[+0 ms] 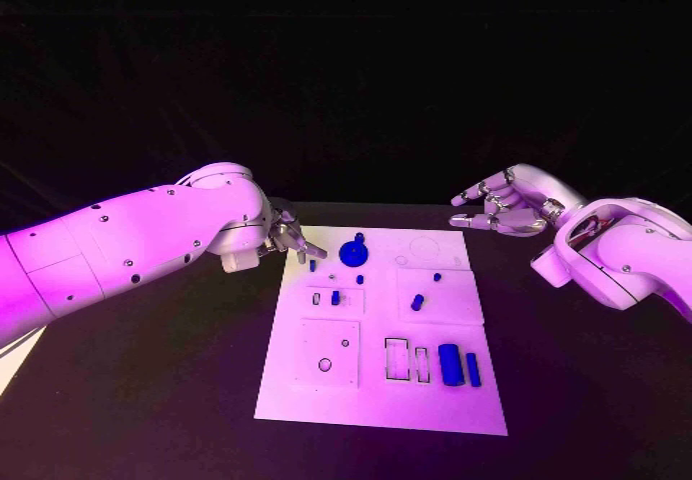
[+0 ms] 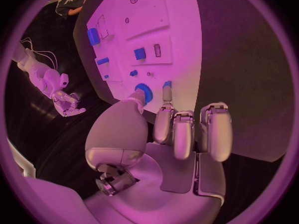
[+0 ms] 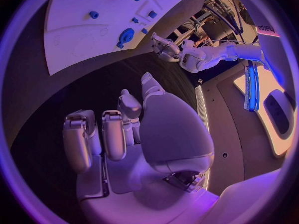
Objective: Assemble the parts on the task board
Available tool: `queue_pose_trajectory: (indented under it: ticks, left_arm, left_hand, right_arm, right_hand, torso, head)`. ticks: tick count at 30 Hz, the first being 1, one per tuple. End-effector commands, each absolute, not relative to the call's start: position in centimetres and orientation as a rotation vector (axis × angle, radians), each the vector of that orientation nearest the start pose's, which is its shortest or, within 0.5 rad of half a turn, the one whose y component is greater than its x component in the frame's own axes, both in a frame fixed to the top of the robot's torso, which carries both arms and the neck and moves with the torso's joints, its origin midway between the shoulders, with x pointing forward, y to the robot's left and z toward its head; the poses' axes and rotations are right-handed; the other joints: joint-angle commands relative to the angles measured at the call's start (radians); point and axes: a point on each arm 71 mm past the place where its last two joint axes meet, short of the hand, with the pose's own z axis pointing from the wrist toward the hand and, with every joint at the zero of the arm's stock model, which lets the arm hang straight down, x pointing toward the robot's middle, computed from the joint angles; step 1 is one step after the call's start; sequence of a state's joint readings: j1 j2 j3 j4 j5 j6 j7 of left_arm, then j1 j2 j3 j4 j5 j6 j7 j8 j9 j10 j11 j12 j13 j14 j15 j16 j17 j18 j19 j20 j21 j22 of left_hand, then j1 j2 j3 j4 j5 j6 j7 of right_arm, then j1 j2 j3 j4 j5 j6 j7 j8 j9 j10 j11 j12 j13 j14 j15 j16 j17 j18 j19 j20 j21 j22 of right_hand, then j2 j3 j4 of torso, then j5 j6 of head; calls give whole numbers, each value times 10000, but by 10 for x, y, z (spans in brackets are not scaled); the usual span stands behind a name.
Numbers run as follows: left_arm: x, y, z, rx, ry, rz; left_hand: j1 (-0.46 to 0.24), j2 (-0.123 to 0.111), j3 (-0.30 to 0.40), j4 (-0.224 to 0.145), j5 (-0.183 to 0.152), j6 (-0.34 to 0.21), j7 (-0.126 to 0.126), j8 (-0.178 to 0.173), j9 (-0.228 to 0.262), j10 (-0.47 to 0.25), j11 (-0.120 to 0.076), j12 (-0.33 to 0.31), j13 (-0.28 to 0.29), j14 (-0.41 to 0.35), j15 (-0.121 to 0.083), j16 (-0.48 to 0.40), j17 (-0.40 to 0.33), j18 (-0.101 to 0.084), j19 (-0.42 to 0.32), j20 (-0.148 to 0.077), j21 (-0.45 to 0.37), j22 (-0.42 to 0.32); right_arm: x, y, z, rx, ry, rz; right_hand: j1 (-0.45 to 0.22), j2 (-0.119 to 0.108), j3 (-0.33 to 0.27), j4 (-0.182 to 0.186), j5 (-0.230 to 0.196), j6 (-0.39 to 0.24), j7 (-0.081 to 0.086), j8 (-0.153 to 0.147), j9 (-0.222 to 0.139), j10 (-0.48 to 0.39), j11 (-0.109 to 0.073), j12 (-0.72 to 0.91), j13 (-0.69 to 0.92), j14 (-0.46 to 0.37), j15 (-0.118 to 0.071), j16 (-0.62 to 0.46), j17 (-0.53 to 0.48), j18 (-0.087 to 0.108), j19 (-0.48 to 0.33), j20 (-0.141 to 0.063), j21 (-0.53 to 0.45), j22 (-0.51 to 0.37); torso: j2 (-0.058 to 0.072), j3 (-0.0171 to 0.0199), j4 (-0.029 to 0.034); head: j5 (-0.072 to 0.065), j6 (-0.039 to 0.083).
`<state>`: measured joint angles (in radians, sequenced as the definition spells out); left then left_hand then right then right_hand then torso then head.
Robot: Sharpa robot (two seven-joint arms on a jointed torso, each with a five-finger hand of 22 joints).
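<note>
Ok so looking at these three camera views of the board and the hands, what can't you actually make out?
- Left hand, head view: its fingertips overlap the task board edge; contact with the small peg cannot be told.
- Round blue part, left wrist view: partly hidden behind the thumb.
- Empty slots, head view: too small to tell their depth.
- Right hand: fingers curled, palm contents hidden in head view.
</note>
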<state>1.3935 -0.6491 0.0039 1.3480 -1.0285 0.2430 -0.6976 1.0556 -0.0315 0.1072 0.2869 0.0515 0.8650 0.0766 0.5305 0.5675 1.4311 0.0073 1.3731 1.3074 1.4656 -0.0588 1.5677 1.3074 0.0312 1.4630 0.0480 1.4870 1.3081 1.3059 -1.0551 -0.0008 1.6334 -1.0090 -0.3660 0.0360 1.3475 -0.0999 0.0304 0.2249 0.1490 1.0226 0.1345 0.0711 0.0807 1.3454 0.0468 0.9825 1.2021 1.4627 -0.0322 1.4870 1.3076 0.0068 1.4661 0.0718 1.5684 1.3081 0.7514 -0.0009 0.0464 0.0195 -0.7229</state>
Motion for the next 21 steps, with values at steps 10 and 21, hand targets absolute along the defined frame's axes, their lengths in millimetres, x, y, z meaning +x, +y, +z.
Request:
queue_pose_trajectory:
  ticks: [10,21]
  left_arm:
    - [560,174,-138,-1576,23097,-1150]
    - [565,169,-146,-1205,23046,-854]
  left_hand:
    - [55,-25,-166,37,27,164,-21,132,-23,50,-62,53,511,1052,-20,31,2634,-30,621,0,57,1376]
    - [14,-5,-228,43,26,207,-45,179,-29,68,-81,77,536,1052,-35,31,2634,-37,632,-15,77,1409]
  right_arm:
    - [481,-270,-107,2212,15334,8694]
    - [481,-269,-107,2192,15333,8722]
  right_hand:
    - [-28,68,-89,-5,38,-82,-6,15,-11,-37,4,-11,3,793,62,-53,1395,-68,1047,86,23,2627]
    - [-28,68,-89,-5,38,-82,-6,15,-11,-37,4,-11,3,793,62,-53,1395,-68,1047,86,23,2627]
  torso:
    - [3,-12,10]
    - [-14,6,25]
  head:
    - [15,2]
    - [35,-8]
